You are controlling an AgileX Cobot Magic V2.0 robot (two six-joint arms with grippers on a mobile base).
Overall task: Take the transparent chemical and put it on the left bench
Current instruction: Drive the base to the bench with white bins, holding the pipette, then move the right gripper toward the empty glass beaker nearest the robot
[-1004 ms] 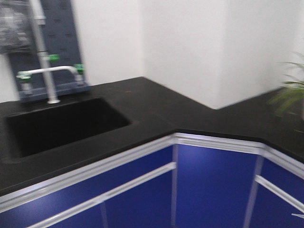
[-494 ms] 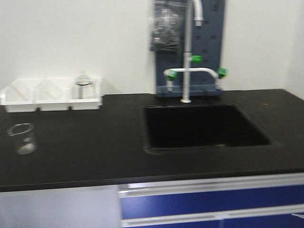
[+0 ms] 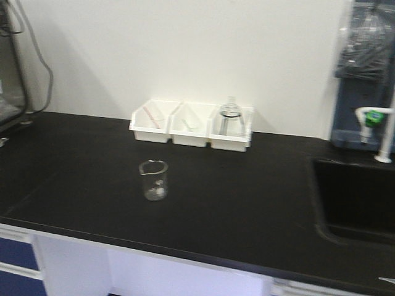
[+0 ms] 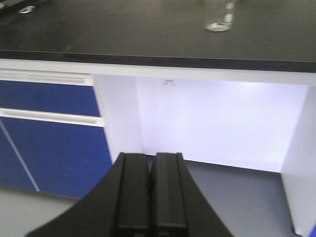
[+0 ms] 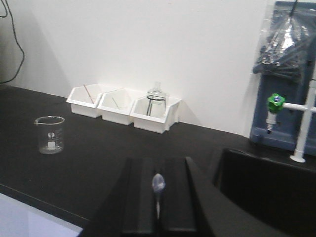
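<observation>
since the fingers (image 5: 143, 197) of the right gripper (image 5: 158, 165) are pressed narrow, what shows between them is a small clear piece (image 5: 158, 183), bulb-topped with a thin stem. i take it to be the transparent chemical, though it is too small to be sure. it is held in the air at the front of the bench (image 3: 247, 203), left of the sink (image 3: 358, 191). the left gripper (image 4: 149, 158) has its fingers flat together with nothing in them, and it hangs low, facing the open white space under the bench.

a second ago the front view showed a corner bench with the sink at the left. half a second ago the sink sat in the middle and the beaker (image 3: 153, 180) at the far left edge. now the beaker stands left of centre and the sink is cut by the right edge, so the view has swung left. i judge the carry to the left bench is under way and the placing not yet done.

the beaker stands alone and upright, well in front of the bins (image 3: 188, 139); whether it holds liquid i cannot tell. three white bins sit against the wall: a red stick (image 3: 150, 115) in the left, a pale stick (image 3: 187, 124) in the middle, a glass flask (image 3: 231, 117) in the right. nothing shows in the visible part of the sink.
</observation>
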